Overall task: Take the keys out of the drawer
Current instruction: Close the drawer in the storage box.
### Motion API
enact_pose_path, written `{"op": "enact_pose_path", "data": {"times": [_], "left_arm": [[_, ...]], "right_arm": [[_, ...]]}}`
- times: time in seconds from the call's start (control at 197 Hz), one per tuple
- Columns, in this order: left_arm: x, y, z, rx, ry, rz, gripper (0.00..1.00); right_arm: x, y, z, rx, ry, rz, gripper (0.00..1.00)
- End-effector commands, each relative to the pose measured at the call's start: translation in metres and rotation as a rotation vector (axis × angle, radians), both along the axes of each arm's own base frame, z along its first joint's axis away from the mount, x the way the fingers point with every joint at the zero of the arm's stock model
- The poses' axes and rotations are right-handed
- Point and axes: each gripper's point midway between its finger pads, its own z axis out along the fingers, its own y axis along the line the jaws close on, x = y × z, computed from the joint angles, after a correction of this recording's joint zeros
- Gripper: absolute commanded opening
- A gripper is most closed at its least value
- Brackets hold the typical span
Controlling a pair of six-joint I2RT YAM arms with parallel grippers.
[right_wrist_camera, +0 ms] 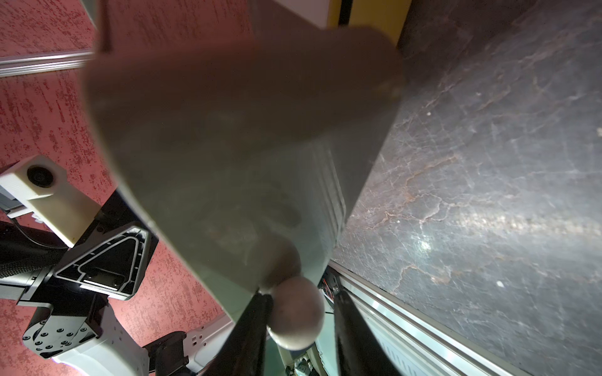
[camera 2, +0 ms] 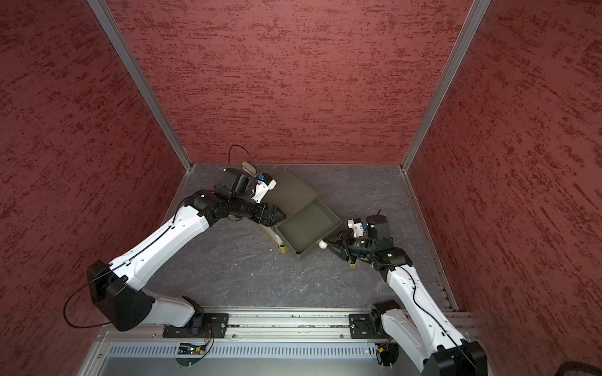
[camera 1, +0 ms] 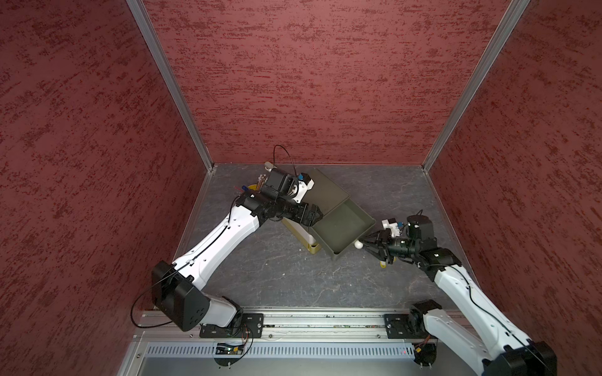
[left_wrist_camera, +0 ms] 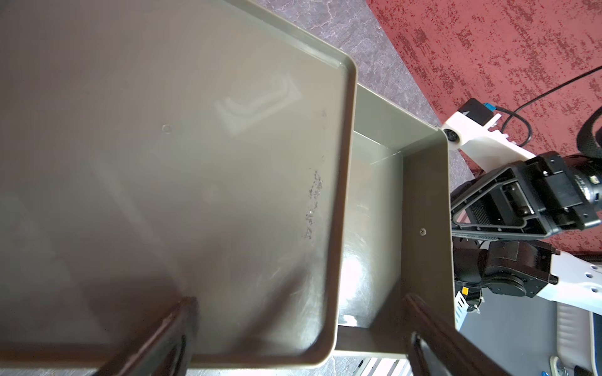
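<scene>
The olive drawer stands pulled out above the table. The right gripper sits narrowly parted around its white knob, and the left gripper is spread wide, holding nothing, at the cabinet edge. The keys cannot be made out, though a yellow speck lies beneath the right gripper.

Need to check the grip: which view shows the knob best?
Right wrist: the knob is large and close between the right gripper's fingers. Both top views show a small white ball. The left wrist view hides it behind the drawer.
</scene>
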Motion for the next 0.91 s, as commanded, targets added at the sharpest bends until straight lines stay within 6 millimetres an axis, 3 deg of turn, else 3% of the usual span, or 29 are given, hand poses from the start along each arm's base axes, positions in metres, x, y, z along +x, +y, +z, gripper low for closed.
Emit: {"op": "enact_pose_path", "data": {"times": [0.0,0.903], "left_arm": [[-0.008,0.007,-0.013,0.025,0.046,0.0,1.0],[-0.006,0.005,-0.024,0.034,0.058,-0.013,1.0]], "right_arm": [[0.019,0.002,0.001,-0.026,-0.042,-0.03,0.37],[0.089,0.035,0.012,-0.014,-0.098,0.019,0.38]]}}
